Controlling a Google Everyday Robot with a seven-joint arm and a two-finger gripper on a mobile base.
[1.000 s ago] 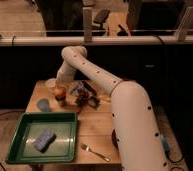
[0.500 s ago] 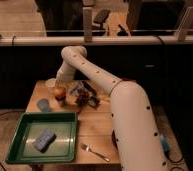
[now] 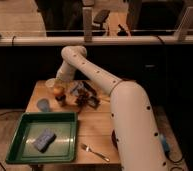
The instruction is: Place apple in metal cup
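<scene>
A fork (image 3: 94,151) lies on the wooden surface (image 3: 96,124) just off the near right corner of the green tray (image 3: 44,116). The tray sits at the near left of the surface and holds a blue block-shaped object (image 3: 43,140) on its floor. Beyond the tray's far rim, towards its left end, a grey-blue round object (image 3: 43,104) rests on the surface. The apple (image 3: 57,91), yellow-orange with a reddish side, is just right of that object and farther from the tray. It sits directly above a small dark thing too dim to name. The hand (image 3: 61,86) hovers well above the table, at the end of the white arm (image 3: 97,75). I cannot tell whether it is clenched on the fruit or released. Beyond the tray's far right corner, beside the apple, lies a dark jumble of items (image 3: 86,95). The arm arches up past the tray's far side and sweeps back to the right.
</scene>
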